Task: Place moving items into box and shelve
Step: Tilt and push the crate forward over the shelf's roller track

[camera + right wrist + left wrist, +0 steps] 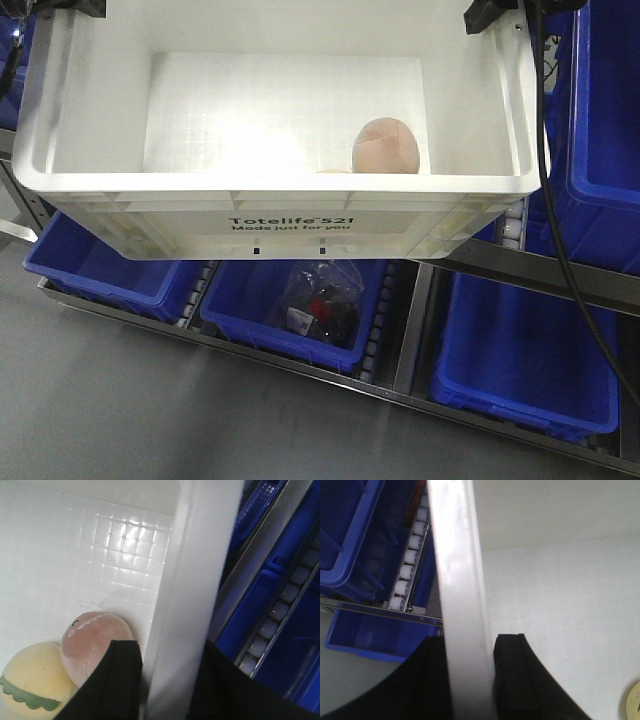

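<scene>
Clamped white crate (200, 185) by both end rims with left gripper (469, 642) and right gripper (170, 652); hung it lengthwise between arms, over blue bins (530, 360). Carried pinkish bun (92, 640) and yellow bun (32, 677) inside, against right gripper's wall.

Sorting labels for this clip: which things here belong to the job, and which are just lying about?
Job: white crate, pinkish bun, yellow bun, left pincer and right pincer, both gripping the crate's rim.
Lying about: blue bins, clear bag in one bin, roller rack.
</scene>
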You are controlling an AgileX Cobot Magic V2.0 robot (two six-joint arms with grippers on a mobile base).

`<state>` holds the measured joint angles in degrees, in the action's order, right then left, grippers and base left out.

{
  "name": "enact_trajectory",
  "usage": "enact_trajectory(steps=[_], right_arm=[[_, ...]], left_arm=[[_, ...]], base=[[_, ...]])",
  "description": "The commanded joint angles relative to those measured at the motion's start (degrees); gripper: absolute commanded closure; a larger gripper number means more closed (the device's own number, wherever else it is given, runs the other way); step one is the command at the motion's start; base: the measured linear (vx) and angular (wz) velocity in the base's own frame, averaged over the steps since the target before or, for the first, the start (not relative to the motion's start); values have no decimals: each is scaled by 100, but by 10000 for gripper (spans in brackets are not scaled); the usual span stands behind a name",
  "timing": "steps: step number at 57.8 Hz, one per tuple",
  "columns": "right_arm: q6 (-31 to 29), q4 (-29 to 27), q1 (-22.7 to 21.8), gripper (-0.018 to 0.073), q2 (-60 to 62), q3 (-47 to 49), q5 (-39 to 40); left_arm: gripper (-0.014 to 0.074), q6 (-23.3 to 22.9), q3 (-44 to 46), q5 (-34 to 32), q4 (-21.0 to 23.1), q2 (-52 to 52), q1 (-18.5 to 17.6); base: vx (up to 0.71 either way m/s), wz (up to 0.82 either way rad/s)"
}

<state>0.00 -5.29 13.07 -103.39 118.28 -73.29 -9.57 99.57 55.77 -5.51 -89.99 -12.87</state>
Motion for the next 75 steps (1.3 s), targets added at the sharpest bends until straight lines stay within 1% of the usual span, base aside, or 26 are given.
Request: enact_trajectory(steps=[1, 12, 21, 25, 31, 35, 40, 42, 46, 50, 57, 61, 65, 71, 75], right_arm=[[-134, -63, 16, 564, 234, 220, 596], [-103, -43, 16, 564, 128, 220, 808], [-38, 244, 21, 564, 122, 220, 963], [0, 310, 21, 564, 122, 220, 963], [0, 362, 31, 564, 122, 210, 986], [0, 434, 129, 564, 166, 8, 1134], [0, 632, 376, 564, 360, -643, 1443], [106, 752, 472, 564, 455, -935, 1635], [380, 1090, 708, 564, 735, -1681, 2314], [644, 1323, 834, 564, 996, -2303, 3025], [1036, 1505, 794, 564, 1343, -2933, 3851], [1250, 1708, 722, 564, 1421, -3092, 4096], [1500, 1928, 678, 564, 1433, -3158, 4257], [1940, 2503, 683, 564, 1427, -3158, 4391], [2191, 2737, 683, 564, 1427, -3158, 4410]], left_arm=[[594, 43, 198, -901, -120, 206, -31], [594, 43, 198, -1017, -114, -79, -31], [594, 43, 198, -1230, -21, -213, -31], [594, 43, 198, -1327, -13, -246, -31], [594, 43, 198, -1424, 114, -253, -31], [594, 43, 198, -1488, 129, -253, -31], [594, 43, 198, -1502, 129, -253, -31], [594, 50, 198, -1489, 129, -253, -31], [594, 68, 198, -1455, 122, -253, -31], [594, 108, 198, -1457, 122, -253, -31], [594, 112, 198, -1622, 122, -253, -31], [594, 118, 198, -1759, 122, -253, -31], [594, 237, 198, -1896, 127, -253, -31], [594, 419, 198, -2049, 120, -272, -31], [594, 534, 198, -2198, 120, -331, -31]], base=[[0, 0], [0, 0], [0, 0], [0, 0], [0, 0], [0, 0], [0, 0], [0, 0], [0, 0], [0, 0], [0, 0], [0, 0], [0, 0], [0, 0], [0, 0]])
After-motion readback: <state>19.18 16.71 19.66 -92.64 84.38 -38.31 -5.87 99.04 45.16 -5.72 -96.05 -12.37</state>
